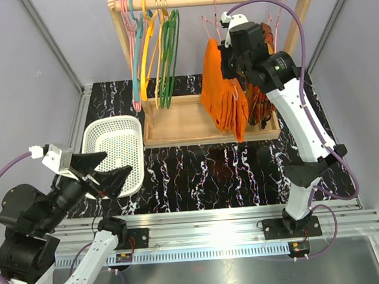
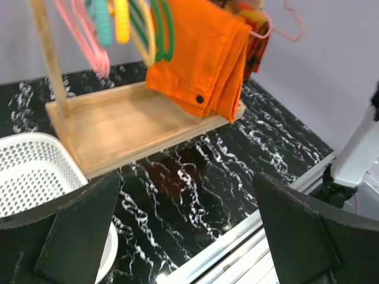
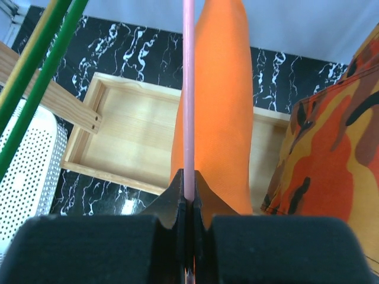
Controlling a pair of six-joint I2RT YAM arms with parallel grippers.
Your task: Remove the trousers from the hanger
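Note:
The bright orange trousers hang folded over the pink hanger on the wooden rail, their lower end above the rack's tray. My right gripper is high at the rail beside the trousers' top. In the right wrist view it is shut on the hanger's pink wire, with the trousers just behind. My left gripper is open and empty, high at the near left over the basket's edge. In the left wrist view its jaws stand wide apart, with the trousers far ahead.
A white basket sits at the left on the black marbled table. The wooden rack holds pink, teal, yellow and green hangers on the left. An orange-brown patterned garment hangs right of the trousers, also in the right wrist view.

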